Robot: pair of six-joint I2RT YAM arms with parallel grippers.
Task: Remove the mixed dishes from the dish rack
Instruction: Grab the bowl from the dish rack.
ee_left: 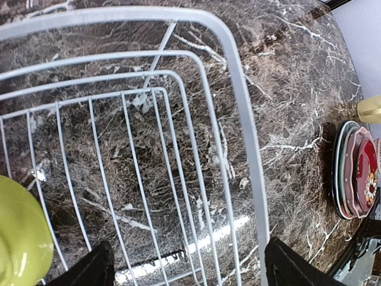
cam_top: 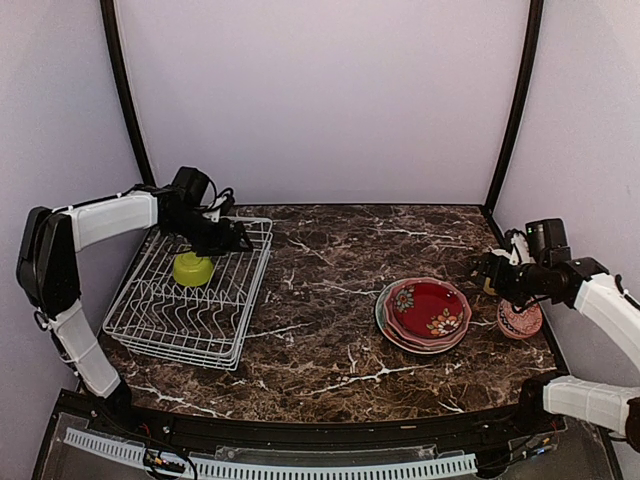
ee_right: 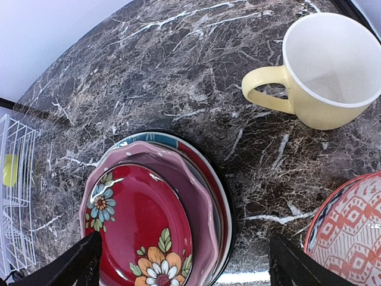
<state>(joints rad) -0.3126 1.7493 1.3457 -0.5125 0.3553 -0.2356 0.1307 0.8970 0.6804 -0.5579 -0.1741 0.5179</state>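
Veined marble tabletop (cam_top: 330, 335) carries white wire rack (cam_top: 160, 312) with glossy lime bowl (cam_top: 193, 269).

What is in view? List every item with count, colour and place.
table: one, dark marble with white veins, under everything
dish rack: one, white wire, left side of table
lime-green bowl: one, inside the rack, far end
plates: apparently three stacked, dark red floral on top, right of centre
mug: one, pale yellow, upright, far right
patterned bowl: one, red and white, right edge near the plates
left gripper: one, black, open, above the rack
right gripper: one, black, open, above the table's right side
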